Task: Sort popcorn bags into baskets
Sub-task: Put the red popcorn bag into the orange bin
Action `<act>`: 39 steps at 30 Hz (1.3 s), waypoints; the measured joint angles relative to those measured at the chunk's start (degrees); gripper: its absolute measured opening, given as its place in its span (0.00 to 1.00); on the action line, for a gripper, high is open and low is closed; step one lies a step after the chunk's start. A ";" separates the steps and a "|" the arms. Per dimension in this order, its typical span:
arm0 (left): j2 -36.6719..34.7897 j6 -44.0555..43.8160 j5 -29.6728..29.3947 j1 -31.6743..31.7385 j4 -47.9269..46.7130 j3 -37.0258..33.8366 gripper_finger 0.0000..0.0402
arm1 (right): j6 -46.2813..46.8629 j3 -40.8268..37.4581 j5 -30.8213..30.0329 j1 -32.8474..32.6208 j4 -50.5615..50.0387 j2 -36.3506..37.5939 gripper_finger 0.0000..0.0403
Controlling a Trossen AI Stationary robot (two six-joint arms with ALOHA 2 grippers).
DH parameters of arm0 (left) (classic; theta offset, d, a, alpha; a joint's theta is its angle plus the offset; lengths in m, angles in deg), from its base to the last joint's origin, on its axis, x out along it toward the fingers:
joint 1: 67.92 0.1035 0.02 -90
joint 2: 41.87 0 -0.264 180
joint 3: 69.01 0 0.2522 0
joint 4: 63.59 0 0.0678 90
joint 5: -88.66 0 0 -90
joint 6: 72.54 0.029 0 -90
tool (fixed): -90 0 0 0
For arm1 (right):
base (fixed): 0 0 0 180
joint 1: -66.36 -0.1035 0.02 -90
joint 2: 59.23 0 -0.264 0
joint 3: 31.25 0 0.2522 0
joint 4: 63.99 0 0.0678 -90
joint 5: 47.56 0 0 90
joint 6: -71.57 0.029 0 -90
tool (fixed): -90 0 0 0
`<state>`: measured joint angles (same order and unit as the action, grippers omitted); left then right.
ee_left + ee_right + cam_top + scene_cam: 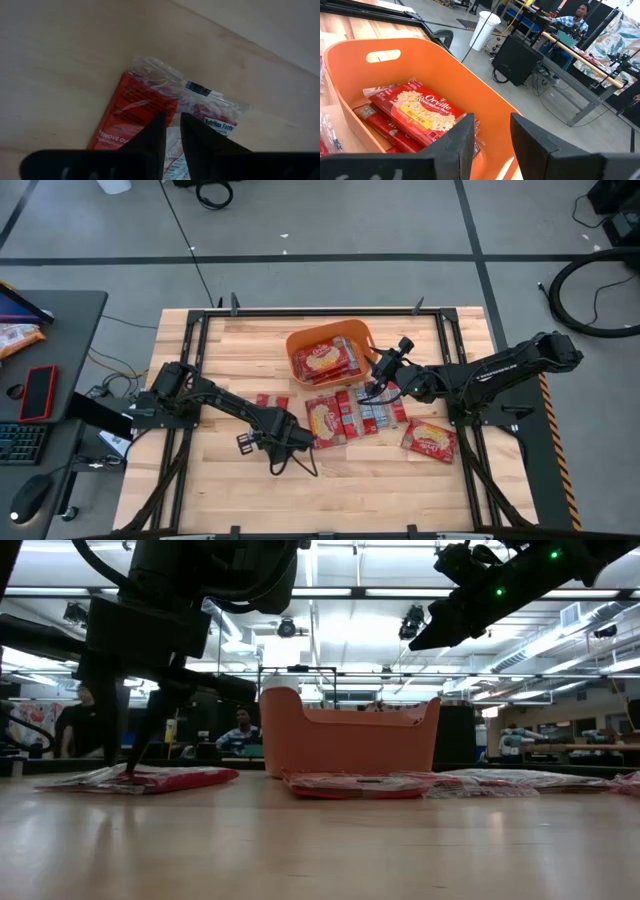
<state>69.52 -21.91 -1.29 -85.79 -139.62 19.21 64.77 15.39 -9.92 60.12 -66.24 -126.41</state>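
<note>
The orange basket [297, 343] [350, 740] stands at the table's far middle, with several red popcorn bags [420, 107] stacked flat inside. More bags lie flat on the wood in front of it [330, 418] [380, 410] and to the right [430, 440]. One bag [270, 400] [180, 780] lies apart on the left. My left gripper [277, 415] [171, 131] stands on it, fingers almost together. My right gripper [383, 372] [492, 132] hangs open and bare above the basket's right rim, well above the table [450, 615]. My left gripper comes down from above onto the left-hand bag. Its two fingertips [157, 131] sit close together on the bag's clear wrap near the middle [172, 145], a thin strip of wrap between them. The bag lies flat on the table [130, 772].
Black frame rails run along the table's edges [190, 380]. Bare wood lies toward the near edge [350, 490]. A dark side desk on the left holds a phone [38, 392], a keyboard and an orange-white snack bag [15, 335]. People sit in the room beyond [240, 730].
</note>
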 joint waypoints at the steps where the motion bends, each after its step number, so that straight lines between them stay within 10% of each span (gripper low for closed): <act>1: 0.00 -0.03 0.00 0.00 -0.38 0.00 0.14 | -0.01 0.00 0.00 0.00 -0.02 0.00 0.32; 10: 0.00 -5.00 0.04 0.10 -4.18 0.02 0.13 | -0.01 0.00 0.00 0.00 0.00 0.00 0.32; 28: -0.70 -53.24 1.36 9.55 -9.90 -0.17 0.13 | 0.19 0.00 0.04 0.00 -0.01 0.00 0.32; 39: -16.10 -69.73 0.87 9.90 11.05 -14.05 0.17 | 0.49 0.00 1.22 0.00 -0.42 0.00 0.32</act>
<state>53.43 -91.64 -0.42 -75.89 -128.57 5.16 65.26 15.39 -8.69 60.12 -66.66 -126.41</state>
